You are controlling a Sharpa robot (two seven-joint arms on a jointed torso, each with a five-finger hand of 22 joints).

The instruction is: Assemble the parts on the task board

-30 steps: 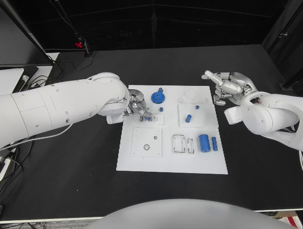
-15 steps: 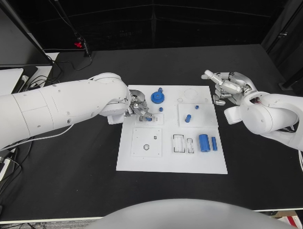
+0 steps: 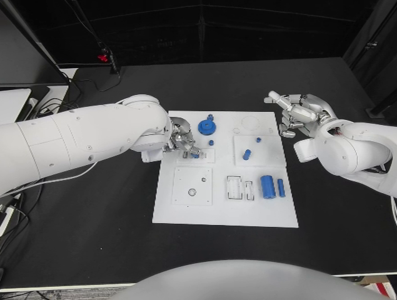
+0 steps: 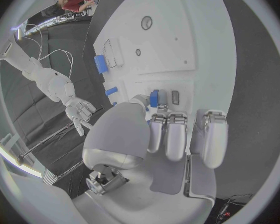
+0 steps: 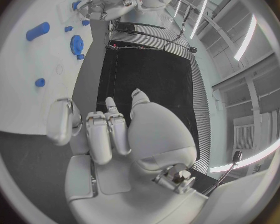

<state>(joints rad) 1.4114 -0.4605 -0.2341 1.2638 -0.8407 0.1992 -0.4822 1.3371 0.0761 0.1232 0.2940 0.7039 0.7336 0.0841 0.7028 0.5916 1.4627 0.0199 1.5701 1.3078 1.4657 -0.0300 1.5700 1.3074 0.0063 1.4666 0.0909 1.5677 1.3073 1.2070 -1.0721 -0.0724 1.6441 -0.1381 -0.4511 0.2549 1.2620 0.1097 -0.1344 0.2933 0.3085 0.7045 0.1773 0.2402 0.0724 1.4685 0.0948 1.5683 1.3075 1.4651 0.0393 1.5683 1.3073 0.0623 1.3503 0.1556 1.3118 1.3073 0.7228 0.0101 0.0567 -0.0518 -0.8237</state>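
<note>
The white task board (image 3: 225,209) lies mid-table. My left hand (image 3: 181,142) hovers over its upper left corner, fingers curled down. In the left wrist view the thumb and a fingertip (image 4: 157,126) pinch a small blue part (image 4: 154,97) at a small square plate, beside a grey slot. My right hand (image 3: 297,115) hangs just off the board's upper right corner, fingers apart and nothing in them (image 5: 109,134). A blue gear (image 3: 206,129) sits near the left hand. Two blue pegs (image 3: 247,155) stand mid-board, and a blue cylinder (image 3: 267,187) lies with a thinner bar (image 3: 280,188) at the right.
White recessed plates (image 3: 192,187) and a clear-walled slot block (image 3: 240,189) occupy the board's lower half. Bare black table (image 3: 90,237) surrounds the board. Cables and a pale object lie at the far left edge (image 3: 4,103).
The left hand's fingers have shifted very slightly over the small blue part. The right hand has not moved.
</note>
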